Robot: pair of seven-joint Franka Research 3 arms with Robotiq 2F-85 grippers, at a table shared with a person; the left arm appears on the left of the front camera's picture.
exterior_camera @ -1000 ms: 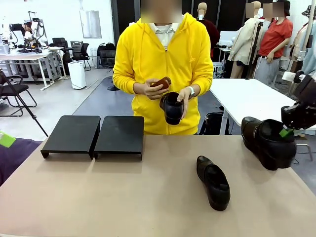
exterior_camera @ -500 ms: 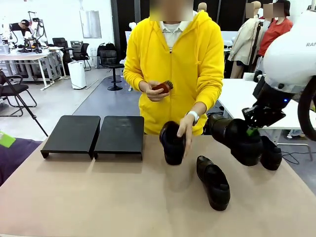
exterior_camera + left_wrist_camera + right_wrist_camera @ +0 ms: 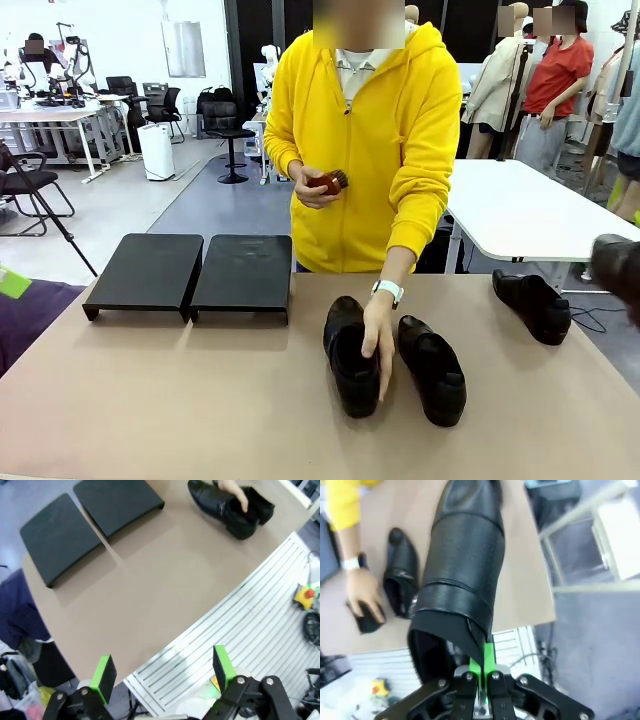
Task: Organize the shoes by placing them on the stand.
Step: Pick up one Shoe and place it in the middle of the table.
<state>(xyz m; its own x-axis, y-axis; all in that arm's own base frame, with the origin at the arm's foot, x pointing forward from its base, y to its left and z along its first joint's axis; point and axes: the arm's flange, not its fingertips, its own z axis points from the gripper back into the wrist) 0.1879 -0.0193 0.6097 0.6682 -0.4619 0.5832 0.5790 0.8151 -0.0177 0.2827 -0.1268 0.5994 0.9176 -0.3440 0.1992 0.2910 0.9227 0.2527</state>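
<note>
The left gripper (image 3: 164, 672) is hanging with its jaws wide apart, the right gripper (image 3: 486, 665) is pinching the rim of a shoe (image 3: 465, 555) between its closed pads, and the person is resting one hand (image 3: 378, 345) low on an outstretched arm while holding the other hand (image 3: 312, 186) curled at chest height.

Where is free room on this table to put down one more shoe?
Both stand sections are bare, as is the tabletop before them, left of the middle shoes. Crowded: the centre, where the person's hand rests on one shoe.
</note>
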